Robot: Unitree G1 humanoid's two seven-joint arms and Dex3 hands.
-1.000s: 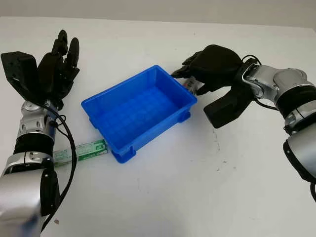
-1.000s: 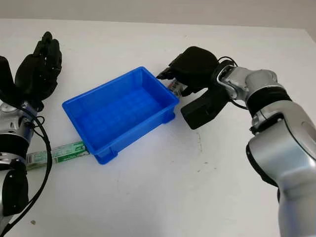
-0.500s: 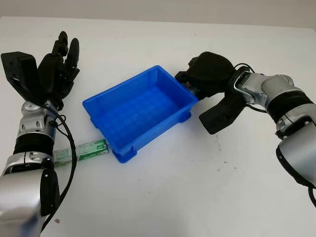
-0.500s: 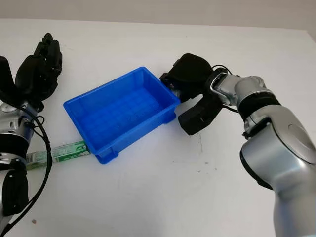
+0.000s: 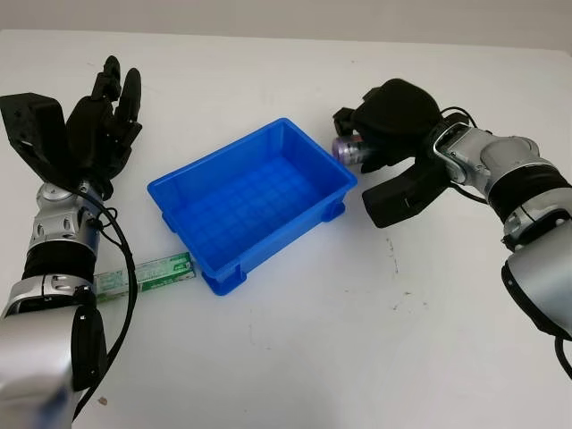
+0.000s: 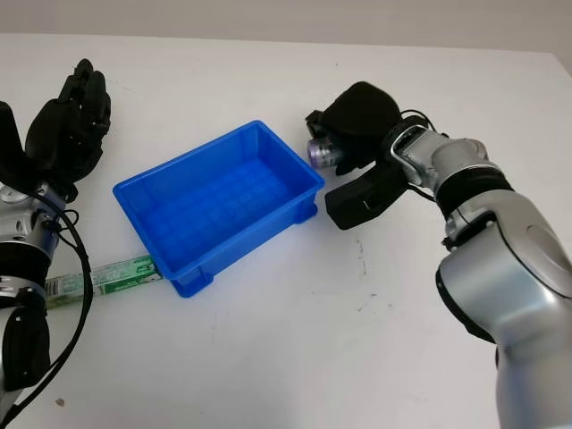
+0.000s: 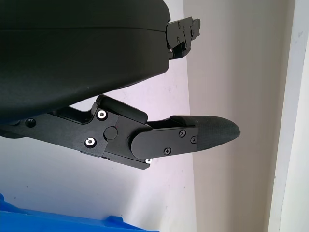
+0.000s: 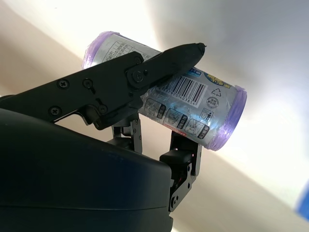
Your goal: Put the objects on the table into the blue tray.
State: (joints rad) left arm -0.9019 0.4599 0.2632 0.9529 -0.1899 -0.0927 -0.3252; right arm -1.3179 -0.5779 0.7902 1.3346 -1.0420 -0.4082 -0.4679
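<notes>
Zero objects are in the blue rectangular plastic tray so far, so by my read the job is only getting going. Two things are left to go in.

First one: a small silver cylindrical can with purple rims and a printed label. The right hand has its black fingers wrapped around it, holding it on its side just off the tray's far right corner, lifted clear of the white tabletop as far as I can tell. It's beside the tray's rim, not over the inside yet, so it needs a short carry across the wall before letting go. The can looks light and smooth, so I'd guess it could roll a bit once dropped in.

Second one: a flat green and white rectangular pack, lying on the table at the tray's near left corner, with its end right at the tray's wall. Nobody's touching it.

The left hand is up off to the tray's left, holding nothing, well apart from the pack. That one's probably its job.
</notes>
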